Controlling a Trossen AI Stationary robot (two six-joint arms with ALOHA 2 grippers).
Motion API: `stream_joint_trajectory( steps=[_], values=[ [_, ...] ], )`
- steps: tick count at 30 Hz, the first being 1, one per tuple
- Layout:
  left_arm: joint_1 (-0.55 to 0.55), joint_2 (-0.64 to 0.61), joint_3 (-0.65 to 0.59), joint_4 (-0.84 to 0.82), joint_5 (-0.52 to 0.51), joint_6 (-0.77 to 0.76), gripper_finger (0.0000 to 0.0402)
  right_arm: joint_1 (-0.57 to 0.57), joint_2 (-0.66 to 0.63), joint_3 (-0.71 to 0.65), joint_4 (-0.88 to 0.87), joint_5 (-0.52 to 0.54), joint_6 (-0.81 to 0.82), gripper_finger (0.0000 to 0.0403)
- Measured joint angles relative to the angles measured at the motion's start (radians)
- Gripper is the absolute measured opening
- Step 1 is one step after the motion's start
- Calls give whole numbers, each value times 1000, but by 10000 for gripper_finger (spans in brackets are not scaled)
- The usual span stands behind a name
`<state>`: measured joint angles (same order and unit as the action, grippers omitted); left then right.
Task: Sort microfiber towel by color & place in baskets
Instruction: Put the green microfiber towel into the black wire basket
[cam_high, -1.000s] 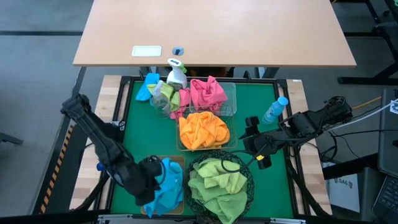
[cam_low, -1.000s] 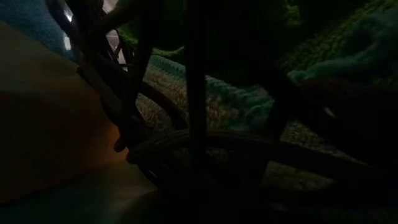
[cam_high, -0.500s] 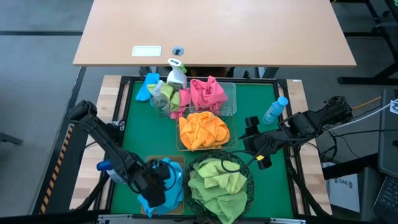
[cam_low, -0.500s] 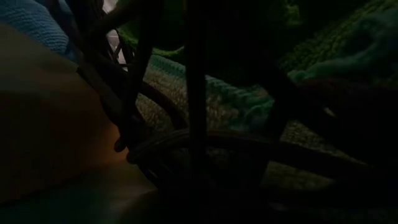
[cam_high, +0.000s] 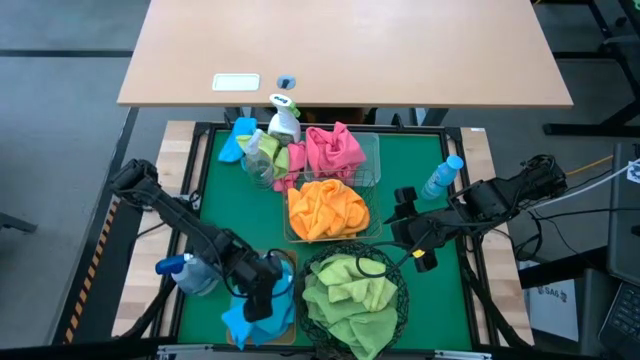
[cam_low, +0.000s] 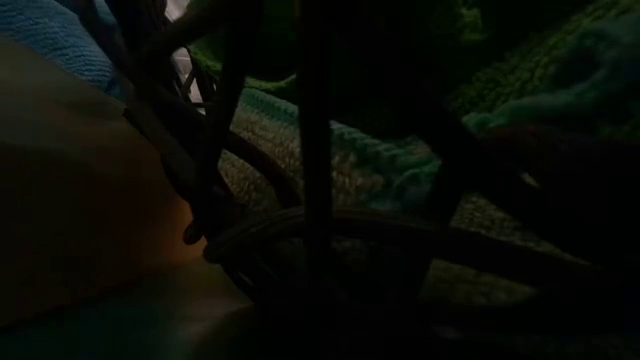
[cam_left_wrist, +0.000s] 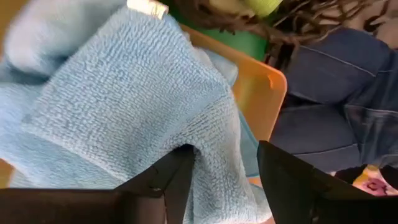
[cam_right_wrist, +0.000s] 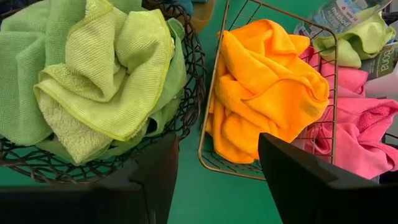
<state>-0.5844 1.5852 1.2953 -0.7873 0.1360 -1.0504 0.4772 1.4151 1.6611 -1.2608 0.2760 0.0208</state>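
Note:
A light blue towel (cam_high: 243, 318) lies bunched in the tan bin (cam_high: 288, 258) at the near left. My left gripper (cam_high: 262, 296) hangs just over it, tipped down, its fingers apart around a fold of the towel (cam_left_wrist: 124, 106). My right gripper (cam_high: 411, 228) stands open above the mat, between the orange-towel basket (cam_high: 325, 208) and the round black basket of green towels (cam_high: 350, 290). Nothing is between its fingers (cam_right_wrist: 214, 180). Pink towels (cam_high: 335, 150) fill the far clear basket. Another blue towel (cam_high: 236, 140) lies on the mat at the far left. My left gripper has its fingers open, coming from above at a slant onto the blue towel in the tan bin. A fold of the towel (cam_left_wrist: 196, 140) lies against one finger (cam_left_wrist: 171, 180); I cannot tell whether that is a touch. The towel rests in the bin.
Bottles are at the far edge (cam_high: 283, 115), at the right (cam_high: 441, 178) and beside the left arm. A green and pink bundle (cam_high: 268, 158) lies by the far bottle. The low view is dark, filled by the black basket's wire (cam_low: 310, 180).
My left gripper has gone toward the table's right edge and down over the tan bin, tipping further down. The blue towel, bunched high beside the gripper a second ago, now lies lower and spread in the bin.

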Motion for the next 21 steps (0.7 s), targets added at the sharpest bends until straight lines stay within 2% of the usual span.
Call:
stream_joint_trajectory(
  steps=[6,12,17,21],
  values=[
    [26,-89,0,-30,-2,33,171,0,0,0,1,0,-39,221],
    [59,-232,0,-126,-107,34,170,-79,-29,-44,64,-37,-111,221],
    [118,-367,0,-185,-193,36,170,-218,-111,-176,177,-182,-135,221],
    [164,-452,0,-185,-205,41,170,-306,-180,-286,256,-246,-135,221]
  ],
)
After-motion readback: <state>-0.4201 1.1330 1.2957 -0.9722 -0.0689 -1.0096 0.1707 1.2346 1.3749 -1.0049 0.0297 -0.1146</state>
